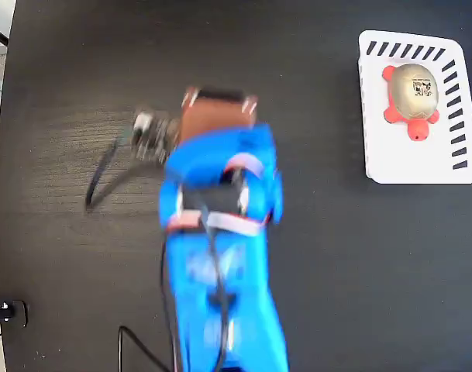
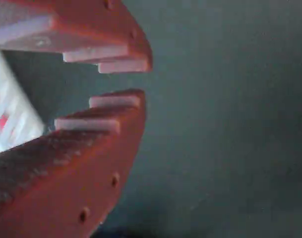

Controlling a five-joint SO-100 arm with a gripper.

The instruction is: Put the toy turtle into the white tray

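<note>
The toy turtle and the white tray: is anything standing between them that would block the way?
No. In the fixed view the toy turtle already lies inside the white tray, in its upper part. The blue arm is far off to the left over bare black table, and its jaws, slightly apart in the wrist view, hold nothing.

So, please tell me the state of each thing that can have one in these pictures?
toy turtle: upright, lying inside the tray, shell up, free of the arm.
white tray: flat on the table, holding the turtle.
end effector: fingers slightly apart, nothing between them, away from the tray.
</note>
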